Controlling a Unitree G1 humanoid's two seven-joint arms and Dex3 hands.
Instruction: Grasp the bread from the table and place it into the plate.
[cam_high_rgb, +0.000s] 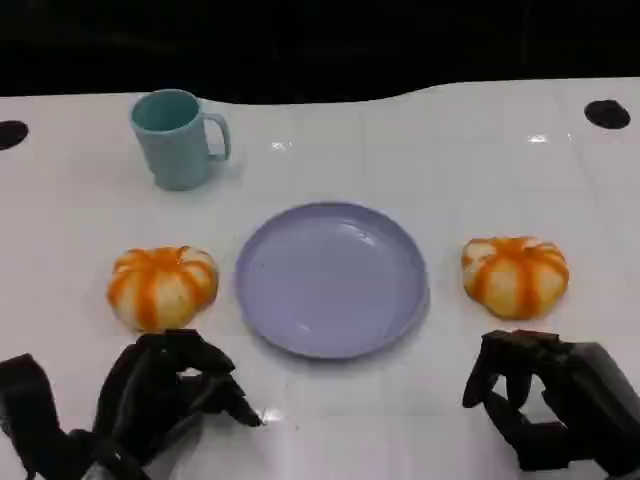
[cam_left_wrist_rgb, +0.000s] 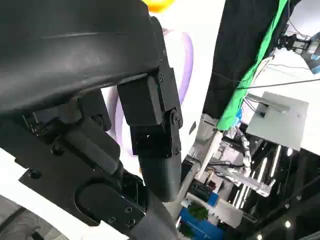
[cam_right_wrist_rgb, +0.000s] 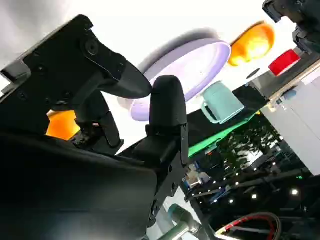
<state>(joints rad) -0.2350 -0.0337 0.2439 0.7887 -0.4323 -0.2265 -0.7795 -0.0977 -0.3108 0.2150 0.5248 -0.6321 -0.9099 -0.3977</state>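
- Two orange-striped bread rolls: one (cam_high_rgb: 162, 286) left of the plate, one (cam_high_rgb: 515, 276) right.
- One lavender plate (cam_high_rgb: 332, 279).
- One teal mug (cam_high_rgb: 176, 138).

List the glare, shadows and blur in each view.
Head view: small glare spots on the glossy white table, soft shadows under the plate and mug, everything fairly sharp. Left wrist view: the left hand looms dark and close, the table beyond it washed out. Right wrist view: the tabletop is overexposed, the right hand in shade, and the background lights are blurred.
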